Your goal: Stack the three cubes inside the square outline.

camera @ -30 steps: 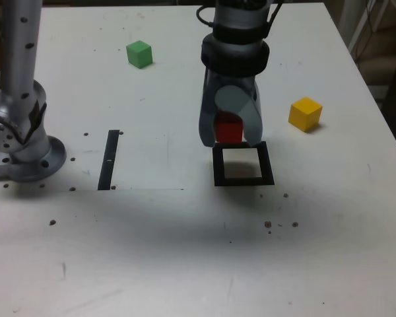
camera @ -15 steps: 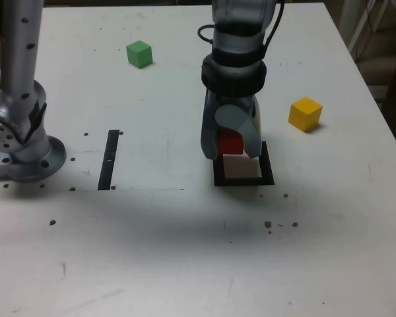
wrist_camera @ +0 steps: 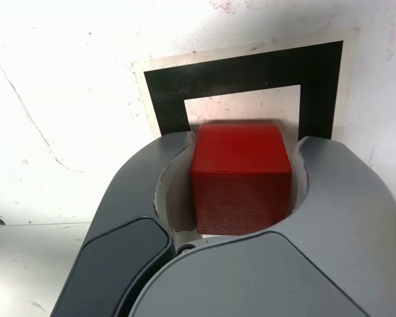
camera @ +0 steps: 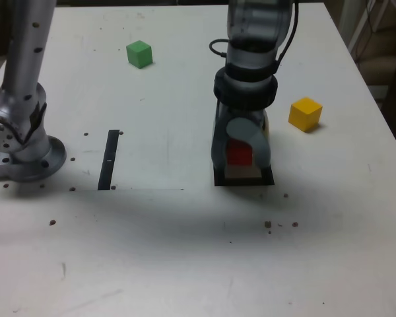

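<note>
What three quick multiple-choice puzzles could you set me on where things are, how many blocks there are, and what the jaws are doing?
1. Where is the red cube?
A. Over the square outline
B. Beside the black strip
C. At the table's near edge

2. How many cubes lie free on the table?
A. None
B. Two
C. Three

3. The gripper is:
A. Wide open, empty
B. Shut on the red cube
C. Out of sight

Answers: 1 A, the wrist view shows the red cube above the frame's white centre. 2 B, the green cube and yellow cube sit apart. 3 B, the jaws flank the cube on both sides.
</note>
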You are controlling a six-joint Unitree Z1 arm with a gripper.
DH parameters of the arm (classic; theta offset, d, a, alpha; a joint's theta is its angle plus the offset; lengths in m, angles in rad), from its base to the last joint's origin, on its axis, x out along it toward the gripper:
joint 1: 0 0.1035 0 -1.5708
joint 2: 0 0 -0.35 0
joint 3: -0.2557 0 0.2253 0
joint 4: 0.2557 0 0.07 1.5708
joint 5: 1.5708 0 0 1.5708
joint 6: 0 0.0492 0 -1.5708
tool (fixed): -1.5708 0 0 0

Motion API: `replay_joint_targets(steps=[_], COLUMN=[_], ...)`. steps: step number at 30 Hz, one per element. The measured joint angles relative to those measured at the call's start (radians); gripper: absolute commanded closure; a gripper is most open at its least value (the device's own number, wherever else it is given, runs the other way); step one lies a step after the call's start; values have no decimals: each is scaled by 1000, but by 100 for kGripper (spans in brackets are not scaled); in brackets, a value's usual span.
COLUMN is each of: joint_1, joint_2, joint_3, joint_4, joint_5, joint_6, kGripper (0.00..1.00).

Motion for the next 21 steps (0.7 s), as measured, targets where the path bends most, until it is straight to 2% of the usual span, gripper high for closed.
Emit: replay_joint_targets(steps=[3, 5, 10, 12, 14, 21], joint_1=[0, 0, 0, 0, 0, 0], joint_2=[0, 1, 8, 9, 9, 9], joint_3=[-1, -1, 2, 7, 13, 30], joint_4=[-2, -4, -15, -17, -20, -24], joint_5=[-1, -3, -11, -17, -23, -37], joint_6=[0, 0, 0, 0, 0, 0], kGripper=[66, 62, 17, 4, 1, 0])
